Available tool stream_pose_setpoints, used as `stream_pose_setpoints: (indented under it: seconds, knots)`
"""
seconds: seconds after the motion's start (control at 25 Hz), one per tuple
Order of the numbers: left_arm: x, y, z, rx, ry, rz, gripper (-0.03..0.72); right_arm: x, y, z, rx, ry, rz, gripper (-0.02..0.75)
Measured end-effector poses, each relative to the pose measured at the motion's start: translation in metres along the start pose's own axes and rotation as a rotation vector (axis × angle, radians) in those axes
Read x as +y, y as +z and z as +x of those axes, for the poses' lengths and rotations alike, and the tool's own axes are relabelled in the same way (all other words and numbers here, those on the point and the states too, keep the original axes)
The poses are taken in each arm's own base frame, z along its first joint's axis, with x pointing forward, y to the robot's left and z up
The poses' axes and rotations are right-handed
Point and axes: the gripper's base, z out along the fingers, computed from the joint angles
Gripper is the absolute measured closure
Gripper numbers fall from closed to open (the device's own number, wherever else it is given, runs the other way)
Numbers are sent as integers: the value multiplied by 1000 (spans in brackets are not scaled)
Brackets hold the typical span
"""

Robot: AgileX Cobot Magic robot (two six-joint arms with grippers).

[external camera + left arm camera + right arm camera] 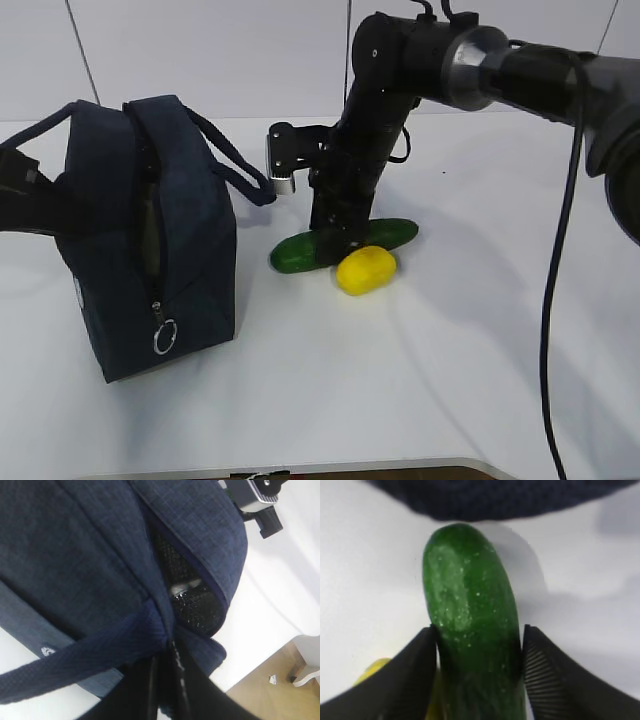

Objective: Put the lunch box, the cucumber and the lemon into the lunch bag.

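On the white table (450, 380), right gripper (479, 645) is closing both fingers around the cucumber (470, 625) beside the lemon (365, 271); left gripper, clamped tight, is pinching the lunch bag (190, 230) handle (90, 655).

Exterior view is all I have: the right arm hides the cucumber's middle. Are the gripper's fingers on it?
Observer: In the right wrist view, the right gripper straddles the cucumber, with both fingers at its sides.
Operator: And the left gripper?
Observer: The left wrist view shows the left gripper pinching the strap of the lunch bag.
Operator: Anything inside the bag?
Observer: Through the open zipper there is dark mesh lining and a pale glint I cannot identify.
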Motion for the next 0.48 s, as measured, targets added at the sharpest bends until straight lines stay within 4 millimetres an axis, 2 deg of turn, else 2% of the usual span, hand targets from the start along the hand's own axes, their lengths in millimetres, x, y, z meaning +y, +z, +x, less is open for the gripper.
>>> stream_pose_setpoints:
  seconds: [0.2,0.48]
  knots:
    - [0,0,0,0,-1,0,697,0,0,0,-2,1,0,382]
    - [0,0,0,-1,-2,1,697,0,0,0,-2,1,0,402]
